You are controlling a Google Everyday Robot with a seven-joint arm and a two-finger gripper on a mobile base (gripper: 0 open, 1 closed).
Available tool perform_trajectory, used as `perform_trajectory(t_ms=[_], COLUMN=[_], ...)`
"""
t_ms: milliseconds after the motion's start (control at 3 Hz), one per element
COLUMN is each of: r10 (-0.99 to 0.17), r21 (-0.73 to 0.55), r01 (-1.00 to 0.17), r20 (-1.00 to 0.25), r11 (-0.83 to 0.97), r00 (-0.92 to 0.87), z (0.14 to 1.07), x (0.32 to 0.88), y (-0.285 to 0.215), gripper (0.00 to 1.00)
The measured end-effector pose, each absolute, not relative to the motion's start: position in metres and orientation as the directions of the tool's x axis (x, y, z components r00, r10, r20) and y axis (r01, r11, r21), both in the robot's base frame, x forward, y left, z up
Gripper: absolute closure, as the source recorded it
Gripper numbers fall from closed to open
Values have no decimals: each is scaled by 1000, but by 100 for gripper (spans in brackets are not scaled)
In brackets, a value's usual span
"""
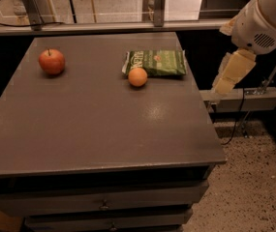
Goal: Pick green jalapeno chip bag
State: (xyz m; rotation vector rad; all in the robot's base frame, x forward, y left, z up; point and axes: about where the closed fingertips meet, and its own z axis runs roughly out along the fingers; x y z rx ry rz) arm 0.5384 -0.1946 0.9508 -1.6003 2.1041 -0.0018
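Note:
The green jalapeno chip bag (158,63) lies flat near the table's far right edge, its white end panel to the left. A small orange (137,77) sits just in front of the bag's left part, touching or nearly touching it. My gripper (226,83) hangs from the white arm (263,18) beyond the table's right edge. It points down and to the left, to the right of the bag and a little nearer the camera, and touches nothing.
A red apple (52,62) stands at the far left of the grey table (94,129). Drawers are under the table's front edge. A rail and glass panels run behind the table. A ledge with a cable (244,100) lies below the gripper.

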Motion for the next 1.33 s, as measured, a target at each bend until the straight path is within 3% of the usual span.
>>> perform_trajectory(t_ms=[1333], r10=[-839], r21=[-271], r01=[-881], r20=[-501], r11=[387], r00=[-214], z=[883], x=[691], y=[-148], gripper=[0])
